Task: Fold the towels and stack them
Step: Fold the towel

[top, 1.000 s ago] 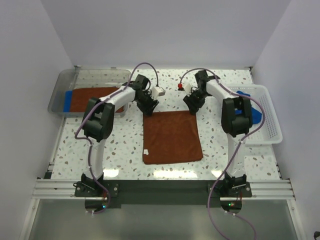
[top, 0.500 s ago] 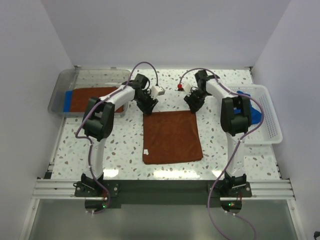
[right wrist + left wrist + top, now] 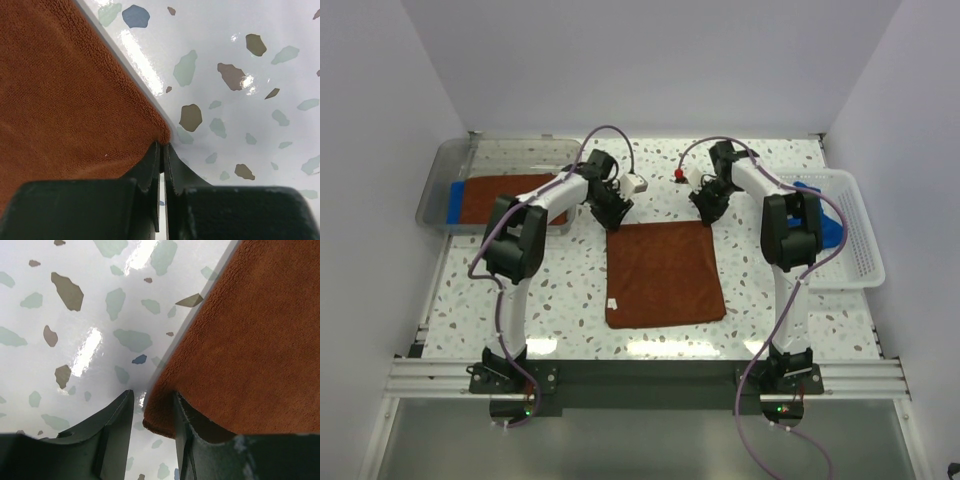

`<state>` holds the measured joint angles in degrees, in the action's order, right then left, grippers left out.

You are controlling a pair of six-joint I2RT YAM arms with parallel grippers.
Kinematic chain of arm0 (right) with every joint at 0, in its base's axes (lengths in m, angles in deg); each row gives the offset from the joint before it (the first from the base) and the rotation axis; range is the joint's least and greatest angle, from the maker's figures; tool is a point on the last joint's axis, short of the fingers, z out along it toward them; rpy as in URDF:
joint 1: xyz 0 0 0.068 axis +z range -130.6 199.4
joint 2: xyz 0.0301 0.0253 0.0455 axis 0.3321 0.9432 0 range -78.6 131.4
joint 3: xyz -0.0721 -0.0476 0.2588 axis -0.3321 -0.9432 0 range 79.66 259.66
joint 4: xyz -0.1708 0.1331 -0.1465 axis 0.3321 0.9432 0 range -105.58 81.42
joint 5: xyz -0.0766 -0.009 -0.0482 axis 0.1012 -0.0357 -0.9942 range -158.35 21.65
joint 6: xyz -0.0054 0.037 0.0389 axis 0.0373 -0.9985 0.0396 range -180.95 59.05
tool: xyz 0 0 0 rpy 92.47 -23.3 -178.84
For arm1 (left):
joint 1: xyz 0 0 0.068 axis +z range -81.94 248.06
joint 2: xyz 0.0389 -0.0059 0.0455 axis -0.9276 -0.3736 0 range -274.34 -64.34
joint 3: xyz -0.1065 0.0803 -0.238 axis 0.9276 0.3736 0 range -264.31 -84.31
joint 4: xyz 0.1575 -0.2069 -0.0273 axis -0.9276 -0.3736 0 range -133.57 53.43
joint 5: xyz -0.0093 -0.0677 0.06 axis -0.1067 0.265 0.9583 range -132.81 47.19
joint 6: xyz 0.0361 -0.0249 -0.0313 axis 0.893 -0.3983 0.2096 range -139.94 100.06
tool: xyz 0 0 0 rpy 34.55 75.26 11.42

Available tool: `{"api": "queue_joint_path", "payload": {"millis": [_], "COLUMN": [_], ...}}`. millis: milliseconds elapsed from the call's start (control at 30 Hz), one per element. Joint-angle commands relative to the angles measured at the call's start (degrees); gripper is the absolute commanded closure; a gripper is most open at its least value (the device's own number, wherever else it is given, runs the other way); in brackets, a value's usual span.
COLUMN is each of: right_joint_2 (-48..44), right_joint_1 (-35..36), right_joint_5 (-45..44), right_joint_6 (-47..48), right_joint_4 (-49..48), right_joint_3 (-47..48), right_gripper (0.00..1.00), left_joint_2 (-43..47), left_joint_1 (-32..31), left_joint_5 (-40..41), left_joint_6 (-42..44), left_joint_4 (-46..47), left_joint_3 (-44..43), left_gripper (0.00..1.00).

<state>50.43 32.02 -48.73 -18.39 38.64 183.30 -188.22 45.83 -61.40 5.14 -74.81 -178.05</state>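
jaws of the right gripper (image 3: 162, 146) are pressed tight together. they nip the very tip of one corner of the spread brown towel (image 3: 65, 100). jaws of the left gripper (image 3: 151, 396) stand a bit apart, w/ another corner of that towel (image 3: 250, 340) poking into the gap. one finger (image 3: 200, 450) sits on the cloth, the other is over the bare speckled table (image 3: 75, 315).

from the top cam, the spread brown towel (image 3: 663, 272) lies flat in the mid of the table (image 3: 560, 290), btw the two arms. it has a small white tag (image 3: 612, 303) at its lower left edge. both grippers are down at its far corners: left gripper (image 3: 616, 218) at the top left one, right gripper (image 3: 708, 214) at the top right one.

upper left of the frame, a clear tray (image 3: 432, 195) holds a 2nd brown towel (image 3: 505, 197). a blue towel (image 3: 457, 203) shows just at its left side, touching it. can't tell if the blue one goes under it. at the right of the frame, a white basket (image 3: 860, 250) holds the other blue towel (image 3: 832, 232), all bunched up.
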Motion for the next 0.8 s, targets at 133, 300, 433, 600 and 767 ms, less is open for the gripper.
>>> {"api": "queue_joint_path", "payload": {"millis": [133, 300, 433, 600, 767], "right_joint_2": [2.01, 1.75, 1.4, 1.13, -1.5], "right_joint_1": [-0.14, -0.05, 0.12, 0.21, 0.12], "right_joint_5": [-1.6, -1.77, -1.77, -1.77, -2.91], "right_joint_6": [0.85, 0.59, -0.02, -0.47, -2.13], "right_joint_4": [2.03, 1.95, 1.24, 0.1, -2.97], "right_joint_3": [-1.59, -1.86, -2.12, -2.73, -3.09], "right_gripper": [1.0, 1.0, 1.0, 1.0, 1.0], "left_joint_2": [-0.49, -1.98, -3.48, -5.41, -5.77], "left_joint_1": [0.71, 0.71, 0.71, 0.71, 0.97], "left_joint_5": [6.03, 4.71, 3.82, 4.53, 7.24], "left_joint_6": [-0.82, -0.91, -1.26, -1.97, -1.7], "left_joint_4": [-6.94, -6.94, -6.67, -5.97, -6.05], "left_joint_3": [3.65, 3.12, 3.03, 4.96, 4.88], "left_gripper": [0.61, 0.65, 0.67, 0.78, 1.0]}}
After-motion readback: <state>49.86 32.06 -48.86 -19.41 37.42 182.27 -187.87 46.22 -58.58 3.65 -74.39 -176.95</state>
